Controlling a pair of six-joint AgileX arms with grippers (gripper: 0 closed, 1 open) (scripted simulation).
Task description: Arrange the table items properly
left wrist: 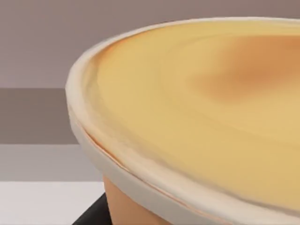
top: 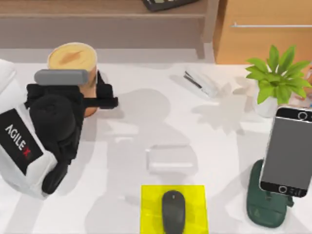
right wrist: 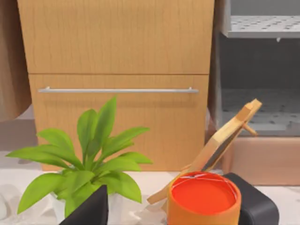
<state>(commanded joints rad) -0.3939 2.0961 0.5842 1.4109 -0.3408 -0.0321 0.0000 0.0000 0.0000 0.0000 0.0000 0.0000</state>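
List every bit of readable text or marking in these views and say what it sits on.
"AGILEX": white letters with a red X on the black panel of the left arm, whose pincer is at the drink cup.
The smartphone, mouse and stapler show no readable text.

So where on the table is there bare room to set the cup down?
The widest bare stretch of the white tabletop runs through the middle, between the orange-tan lidded drink cup in the left gripper and the white stapler. The right side is crowded: green potted plant, black-screened smartphone on its dark green stand.
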